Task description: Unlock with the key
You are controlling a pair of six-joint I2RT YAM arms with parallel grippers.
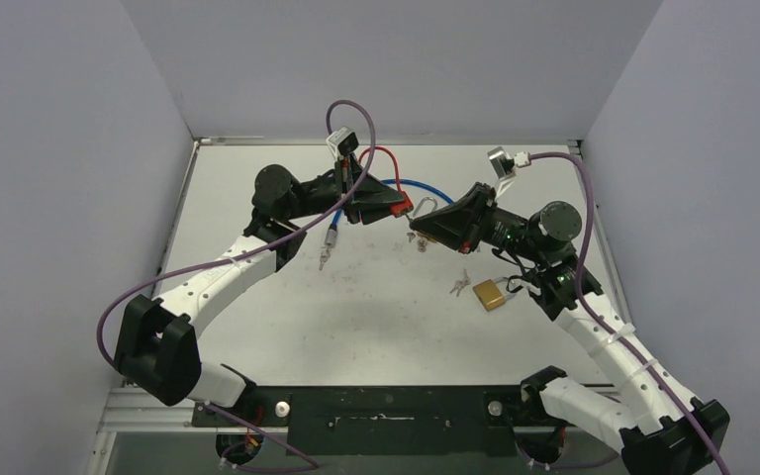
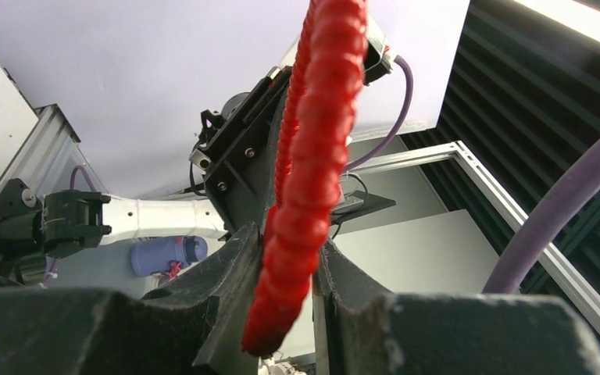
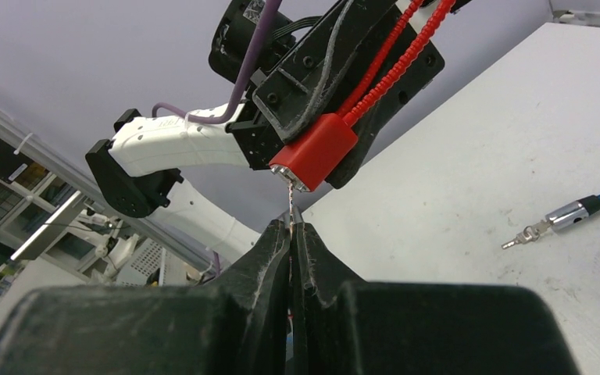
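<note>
Closed to a narrow slit, the right gripper point(image 3: 291, 226) is being pressed onto a thin key point(image 3: 290, 205), which is being held upright between the fingertips. The key's blade is being pointed into the metal face of the red lock body point(image 3: 315, 152); how deep it is sitting cannot be told. That lock body is being held just above the right gripper, off the table point(image 1: 376, 327), with two strands of red ribbed cable point(image 3: 391, 58) running up out of it. The lock body is being clamped between the fingers of the left gripper point(image 2: 289, 250), which is closed on it, the cable looping free of the fingers. From the top camera, both grippers are being brought together tip to tip over the far middle of the table, the left one point(image 1: 371, 203) facing the right one point(image 1: 424, 226). Beside them a blue cable point(image 1: 426, 188) is being trailed across the surface, its metal end point(image 3: 570, 215) lying flat with a small key stub point(image 3: 525, 234) sticking out. Nearer the right arm, a brass padlock point(image 1: 492, 294) is lying on the table, loose keys point(image 1: 460, 287) just beside it.
</note>
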